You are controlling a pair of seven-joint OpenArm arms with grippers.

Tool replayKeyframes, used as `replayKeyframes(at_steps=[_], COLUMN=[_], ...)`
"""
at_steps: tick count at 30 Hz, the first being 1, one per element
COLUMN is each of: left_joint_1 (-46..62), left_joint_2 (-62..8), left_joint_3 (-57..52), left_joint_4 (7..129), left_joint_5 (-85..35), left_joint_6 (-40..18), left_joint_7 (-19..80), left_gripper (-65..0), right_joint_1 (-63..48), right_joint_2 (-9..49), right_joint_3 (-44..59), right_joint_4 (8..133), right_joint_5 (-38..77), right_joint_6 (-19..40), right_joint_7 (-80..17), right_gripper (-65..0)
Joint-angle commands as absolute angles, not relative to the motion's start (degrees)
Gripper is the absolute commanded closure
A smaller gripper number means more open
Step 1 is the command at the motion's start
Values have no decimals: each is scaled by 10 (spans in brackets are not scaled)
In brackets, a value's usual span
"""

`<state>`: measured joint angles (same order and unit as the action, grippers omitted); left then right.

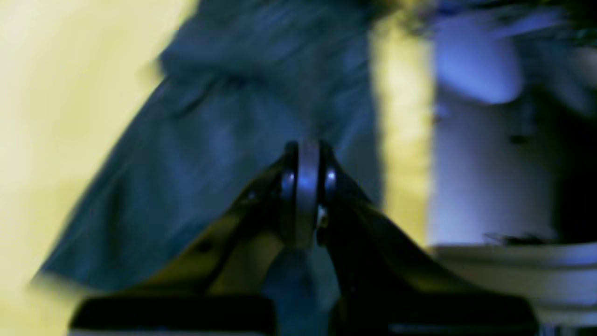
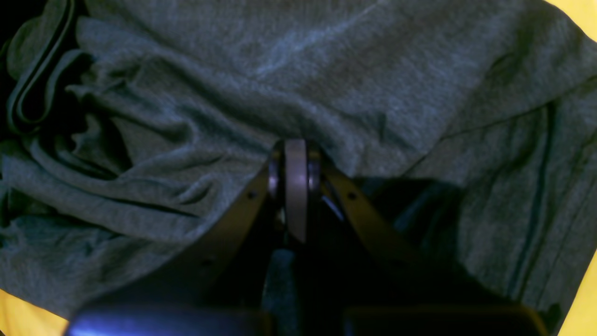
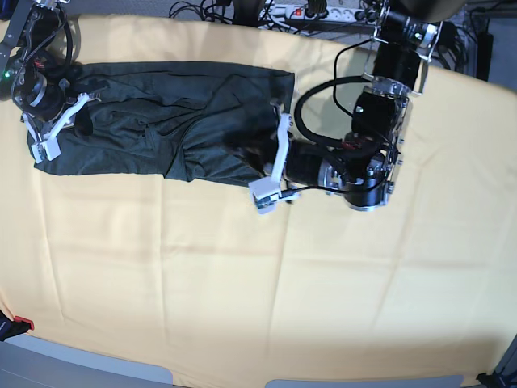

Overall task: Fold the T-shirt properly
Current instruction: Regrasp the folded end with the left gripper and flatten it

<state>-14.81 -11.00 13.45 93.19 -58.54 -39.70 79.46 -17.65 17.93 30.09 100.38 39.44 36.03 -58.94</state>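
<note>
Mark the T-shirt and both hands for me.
T-shirt point(image 3: 161, 105), base view, flat middle of the fabric.
Left hand point(image 3: 260, 149), base view, between its fingertips.
Right hand point(image 2: 295, 154), right wrist view, between its fingertips.

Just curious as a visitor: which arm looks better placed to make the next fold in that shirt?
Probably the left gripper: it sits at the T-shirt's loose inner end. The right gripper sits at the far end.

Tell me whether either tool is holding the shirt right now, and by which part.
Both tools are shut over the T-shirt, right tool at one end, left tool at the other, but whether cloth is pinched cannot be told.
</note>
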Motion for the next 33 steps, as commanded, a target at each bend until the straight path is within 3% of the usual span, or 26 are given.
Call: replayKeyframes(at_steps=[1,6,14,19,23,28,33], left_joint_1=[-159,-158,-157,-152,-141,-150,-164], left_joint_2=[-111,-116,-112,-91,-64,-51,-51], left_joint_3=[137,175,257,270,270,267,207], left_joint_4=[940,940,940,940,924,920,927], left_joint_5=[-584,-475,-482,-604,-545,-521,-520], left_joint_6=[-400,-380,-381,-400,-400,-400,-400], left_joint_7=[773,731,725,710,633,646,722], left_gripper=[0,0,0,0,0,0,0], right_joint_1=[-175,-175,-175,-175,-175,-175,-176], right_joint_2=[188,187,188,187,188,189,189], right_joint_3=[304,304,304,304,304,304,304], right_joint_4=[1011,1011,1011,1011,1011,1011,1011], right_joint_5=[389,389,389,389,389,389,389], right_joint_6=[358,358,358,358,358,361,369], right_joint_7=[-594,-594,-594,-594,-594,-593,-593], right_gripper=[0,0,0,0,0,0,0])
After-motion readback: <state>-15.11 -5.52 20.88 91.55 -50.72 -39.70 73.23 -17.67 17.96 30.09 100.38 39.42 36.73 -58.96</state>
